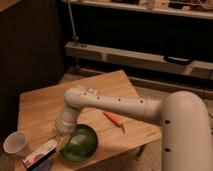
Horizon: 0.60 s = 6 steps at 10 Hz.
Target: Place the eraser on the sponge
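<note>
Down at the table's near edge sits the small light blue rectangular sponge [44, 165], partly cut off by the frame. Right over it is the small flat rectangular eraser with a pale top [39, 152], tilted, though contact between them can't be made out. The gripper [54, 141] is just beside, clamped shut on the eraser's right end. A white paper cup [15, 144] stands close on the left, and a round green plate [81, 146] crowds in on the right, under the white arm's wrist. Further back an orange stick [114, 119] lies on the pale wooden table [45, 102].
</note>
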{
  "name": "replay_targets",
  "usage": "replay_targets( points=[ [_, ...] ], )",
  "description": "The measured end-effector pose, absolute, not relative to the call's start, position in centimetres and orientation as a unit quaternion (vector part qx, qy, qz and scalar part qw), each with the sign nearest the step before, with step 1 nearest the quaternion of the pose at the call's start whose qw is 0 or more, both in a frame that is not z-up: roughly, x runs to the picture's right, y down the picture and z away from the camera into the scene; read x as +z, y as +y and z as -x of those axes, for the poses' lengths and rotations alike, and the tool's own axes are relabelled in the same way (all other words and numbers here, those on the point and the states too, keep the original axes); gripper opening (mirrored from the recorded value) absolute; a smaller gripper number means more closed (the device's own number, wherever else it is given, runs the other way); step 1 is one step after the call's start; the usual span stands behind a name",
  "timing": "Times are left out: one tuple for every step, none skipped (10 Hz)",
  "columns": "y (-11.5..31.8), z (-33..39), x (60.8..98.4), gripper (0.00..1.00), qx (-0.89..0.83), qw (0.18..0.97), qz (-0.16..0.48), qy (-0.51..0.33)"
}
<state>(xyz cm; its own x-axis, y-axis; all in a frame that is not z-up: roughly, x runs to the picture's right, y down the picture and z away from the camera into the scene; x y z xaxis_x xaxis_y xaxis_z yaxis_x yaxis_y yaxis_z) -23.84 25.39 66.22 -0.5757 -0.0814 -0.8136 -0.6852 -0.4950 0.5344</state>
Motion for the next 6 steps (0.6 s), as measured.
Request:
replay_targets(
  points=[
    [25.9, 24.4, 65.8, 0.00, 0.752, 0.209, 0.420, 0.463],
    [26.6, 25.1, 65.4, 0.00, 0.746, 0.221, 0.424, 0.464],
    [27.2, 25.5, 65.1, 0.00, 0.743, 0.232, 0.425, 0.462],
    [27.8, 25.9, 65.0, 0.00, 0.741, 0.239, 0.425, 0.462],
    [28.3, 26.2, 65.0, 0.00, 0.740, 0.245, 0.424, 0.462],
    [28.8, 26.5, 65.0, 0.00, 0.739, 0.251, 0.422, 0.460]
  ],
)
